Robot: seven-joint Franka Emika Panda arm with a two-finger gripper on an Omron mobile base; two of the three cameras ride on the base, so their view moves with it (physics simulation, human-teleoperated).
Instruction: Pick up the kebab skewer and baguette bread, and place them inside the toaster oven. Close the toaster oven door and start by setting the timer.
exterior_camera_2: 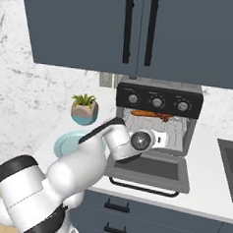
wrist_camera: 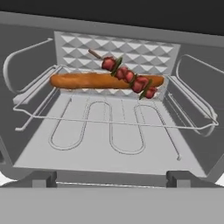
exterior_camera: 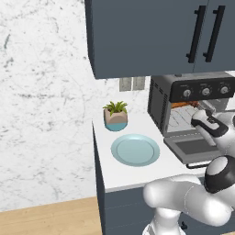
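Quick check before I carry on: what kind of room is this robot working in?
Most likely a home kitchen: a white counter under dark blue wall cabinets, with a toaster oven standing open on it, a baguette and kebab skewer on its rack. A sink sits at the right.

Beyond the hand, the kebab skewer [wrist_camera: 127, 77] crosses and hides part of the baguette bread [wrist_camera: 87, 81]; the toaster oven's [exterior_camera: 158, 103] right side is cut off.
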